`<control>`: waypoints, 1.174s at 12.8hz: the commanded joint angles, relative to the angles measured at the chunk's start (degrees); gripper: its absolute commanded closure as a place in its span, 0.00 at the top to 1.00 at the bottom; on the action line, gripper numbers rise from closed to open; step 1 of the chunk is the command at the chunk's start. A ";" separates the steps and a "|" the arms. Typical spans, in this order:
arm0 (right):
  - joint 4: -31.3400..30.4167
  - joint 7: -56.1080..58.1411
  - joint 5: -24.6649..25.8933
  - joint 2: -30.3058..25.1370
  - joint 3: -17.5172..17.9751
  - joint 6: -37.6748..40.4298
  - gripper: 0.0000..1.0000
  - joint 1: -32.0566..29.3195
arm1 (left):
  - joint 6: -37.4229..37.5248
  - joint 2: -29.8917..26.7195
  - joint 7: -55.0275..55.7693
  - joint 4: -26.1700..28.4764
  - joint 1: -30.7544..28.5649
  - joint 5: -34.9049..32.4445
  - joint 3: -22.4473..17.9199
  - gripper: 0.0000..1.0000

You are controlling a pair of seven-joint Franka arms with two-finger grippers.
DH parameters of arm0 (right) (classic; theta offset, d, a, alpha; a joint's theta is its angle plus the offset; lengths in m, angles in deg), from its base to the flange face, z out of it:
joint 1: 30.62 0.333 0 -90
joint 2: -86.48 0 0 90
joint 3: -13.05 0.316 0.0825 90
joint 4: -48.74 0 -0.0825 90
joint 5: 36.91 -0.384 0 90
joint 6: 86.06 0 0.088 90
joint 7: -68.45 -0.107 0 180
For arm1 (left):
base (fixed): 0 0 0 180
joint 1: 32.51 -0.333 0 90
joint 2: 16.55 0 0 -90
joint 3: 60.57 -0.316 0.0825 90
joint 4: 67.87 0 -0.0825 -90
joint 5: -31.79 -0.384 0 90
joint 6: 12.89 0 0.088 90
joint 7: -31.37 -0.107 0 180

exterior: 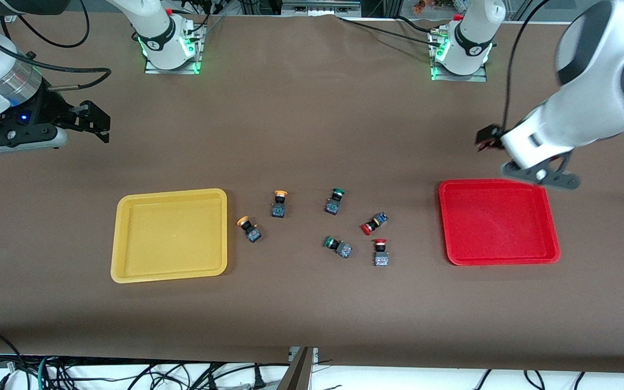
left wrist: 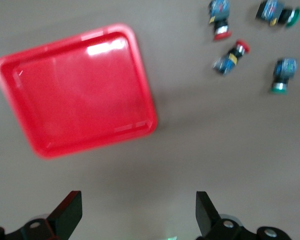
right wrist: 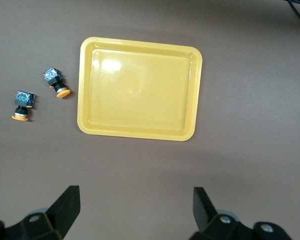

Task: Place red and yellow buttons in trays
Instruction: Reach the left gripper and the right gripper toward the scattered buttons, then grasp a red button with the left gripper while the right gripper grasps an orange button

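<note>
Front view: both arms are hovering high, nothing picked yet. The right gripper (exterior: 92,122) is hanging over bare table toward its own end, the yellow tray (exterior: 169,235) below it, empty. The left gripper (exterior: 539,173) is hanging over the red tray (exterior: 499,222) rim. Yellow buttons (exterior: 279,203) are lying nearest the yellow tray, red buttons (exterior: 374,223) nearer the red one, green switches (exterior: 335,200) between. Left wrist view: fingers (left wrist: 67,215) are spread wide, empty. Right wrist view: fingers (right wrist: 65,207) likewise wide, probably readying a descent.
</note>
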 commanded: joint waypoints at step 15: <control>11.05 4.92 0.16 43.34 6.64 -41.28 1.00 12.84 | -53.63 31.90 21.26 -4.04 14.36 -10.34 -1.81 1.00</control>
